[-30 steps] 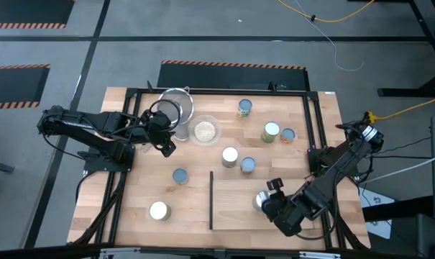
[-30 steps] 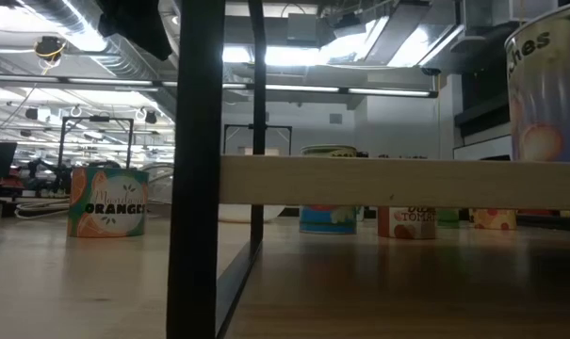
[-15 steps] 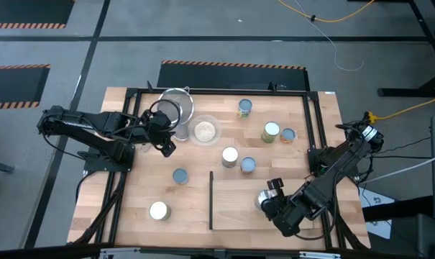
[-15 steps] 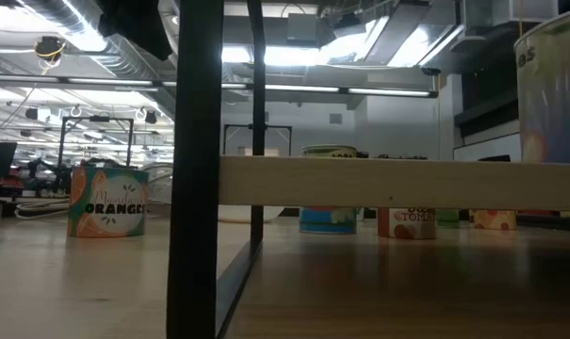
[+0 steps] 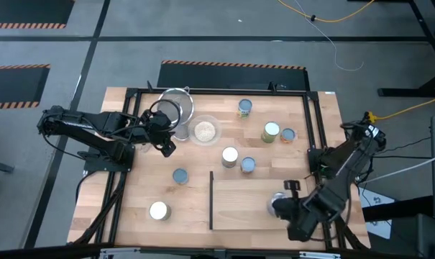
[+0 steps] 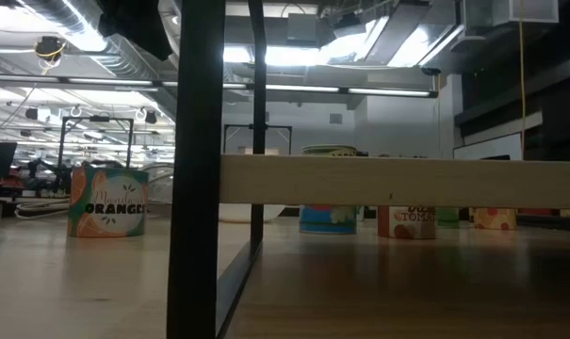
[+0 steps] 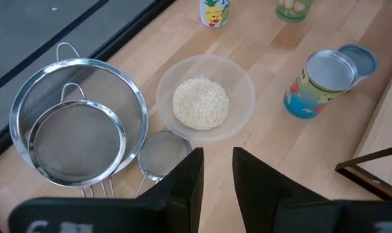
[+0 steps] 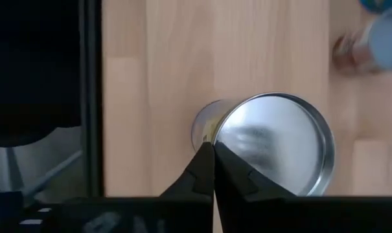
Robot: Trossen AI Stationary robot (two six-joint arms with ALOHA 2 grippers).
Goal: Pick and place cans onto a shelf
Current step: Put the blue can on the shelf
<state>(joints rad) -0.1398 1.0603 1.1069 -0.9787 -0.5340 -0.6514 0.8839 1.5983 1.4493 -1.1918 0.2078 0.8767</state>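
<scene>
High view puts the right claw (image 5: 292, 214) low over the shelf (image 5: 246, 205), at its end nearest the right edge of the surface (image 5: 131, 208), with one can (image 5: 277, 206) standing upright on the panel just beside it. Right wrist view shows that can's shiny lid (image 8: 273, 142) directly ahead of the fingers (image 8: 212, 169), which are pressed together with their tips meeting at the can's rim and nothing between them. So the can is not held, though whether the tips touch it I cannot tell.

What the next pick turns on is that the loose cans lie away from this claw, toward the far side of the surface. The closest are a silver-topped can (image 5: 230, 155) and a blue-topped can (image 5: 248, 165), near each other just beyond the shelf's far edge. Both stand upright, long axis vertical, so a grip across the sides would suit.

The left claw (image 5: 162, 141) waits by the strainer (image 5: 175, 106) and the bowl of grains (image 5: 204, 129), its fingers slightly apart and empty. The right arm looks the nearer one for that pair; the can (image 5: 158, 210) left of the shelf's dark upright (image 5: 211, 200) falls to the left arm.
</scene>
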